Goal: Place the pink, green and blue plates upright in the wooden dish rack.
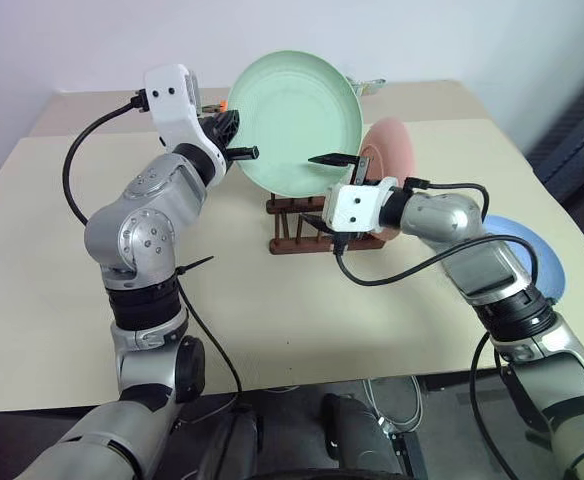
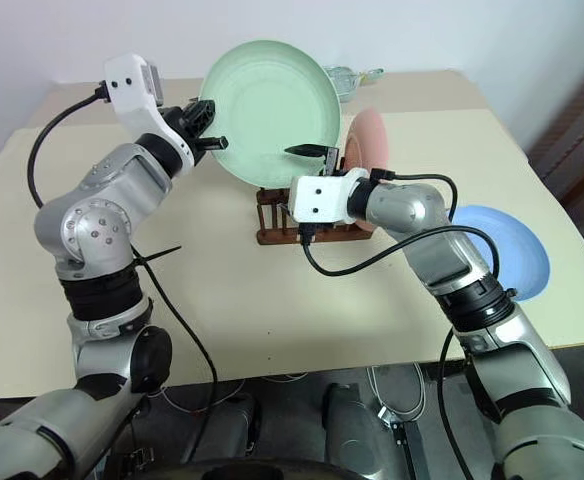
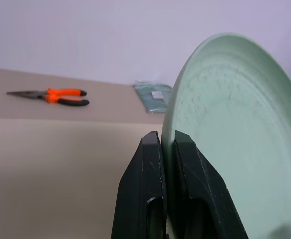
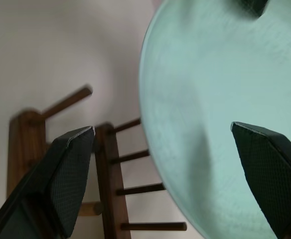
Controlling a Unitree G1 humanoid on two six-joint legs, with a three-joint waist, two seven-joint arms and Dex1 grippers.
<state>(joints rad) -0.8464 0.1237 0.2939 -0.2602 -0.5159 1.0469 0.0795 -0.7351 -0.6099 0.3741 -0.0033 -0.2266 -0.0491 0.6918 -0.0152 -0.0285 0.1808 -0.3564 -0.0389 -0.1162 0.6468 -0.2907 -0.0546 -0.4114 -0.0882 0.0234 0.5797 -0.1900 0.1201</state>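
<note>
- We are holding the green plate (image 1: 294, 122) on edge above the wooden dish rack (image 1: 302, 222); our left pincer (image 3: 168, 149) is clenching its rim, so the plate is standing upright and ready for a slot.
- Our right pincer (image 4: 163, 137) is standing spread wide at the plate's lower right edge, one finger on each side of the rim, not gripping; likely positioned to steady or take the plate.
- The pink plate (image 1: 390, 150) is already sitting upright in the rack's right end, just behind the right wrist.
- The blue plate (image 1: 532, 255) is lying flat on the counter (image 1: 302, 320) at the right, well apart from the rack, untouched.
- We are judging one plate done, the green one in hand, the blue one left.
- Rack pegs nearest us are looking free in the right wrist view, so the green plate needs lowering between them.
- Orange-handled pliers (image 3: 53, 95) are lying on the far counter, irrelevant.
</note>
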